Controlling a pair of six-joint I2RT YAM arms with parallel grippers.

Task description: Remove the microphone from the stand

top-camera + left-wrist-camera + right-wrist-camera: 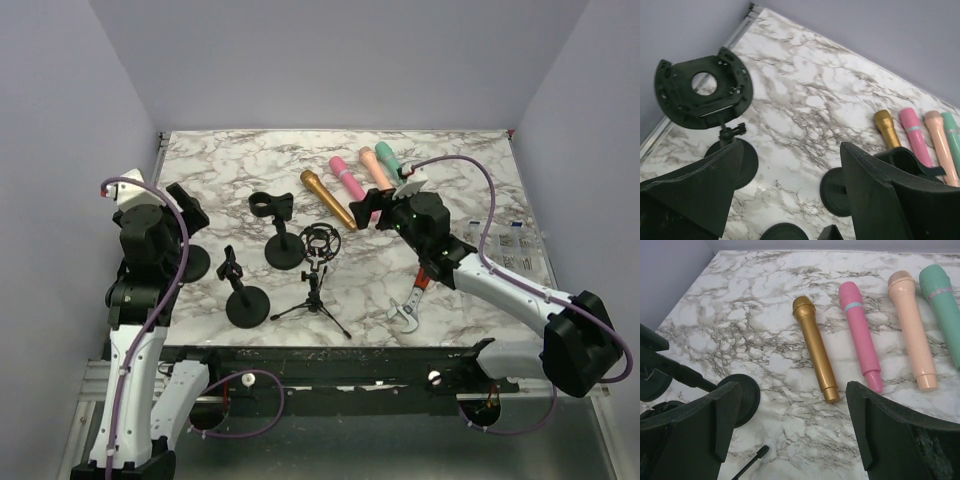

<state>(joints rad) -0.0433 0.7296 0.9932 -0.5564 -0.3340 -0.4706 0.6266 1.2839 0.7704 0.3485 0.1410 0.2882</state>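
Several microphones lie flat side by side at the back of the marble table: gold [328, 198], pink [346, 175], peach [376, 167] and teal [388, 156]. The black stands hold nothing: a clip stand [283, 245], a second short stand [246, 305], a tripod with a ring mount [318, 270] and a round-headed stand [700, 90] at the left. My left gripper [790, 195] hovers open over bare marble beside that stand's base [737, 162]. My right gripper [790, 425] is open high above the table, with nothing between its jaws.
A red-handled wrench [408, 310] lies near the front right of the table. A tripod leg tip [750, 460] and the clip stand's base [742, 397] sit well below my right gripper's left finger. Grey walls enclose the table on three sides.
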